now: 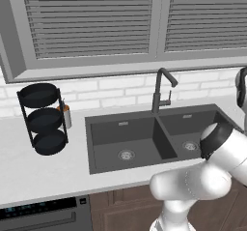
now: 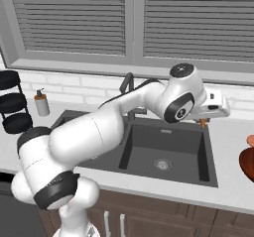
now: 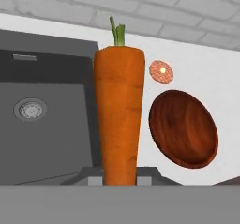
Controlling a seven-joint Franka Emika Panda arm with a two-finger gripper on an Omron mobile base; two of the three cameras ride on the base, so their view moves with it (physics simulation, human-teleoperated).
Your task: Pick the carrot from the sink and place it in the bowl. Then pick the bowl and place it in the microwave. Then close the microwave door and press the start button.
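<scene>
Orange and tapered, the carrot is being held by its thin end in the gripper, with the jaws pinched on it and the green stub pointing away from the hand. In the hand view the bowl is lying on the white counter just to the right of the carrot, and the sink is being left behind on the other side. For a clean drop, the carrot is best being carried over the bowl's middle and lowered before release
</scene>
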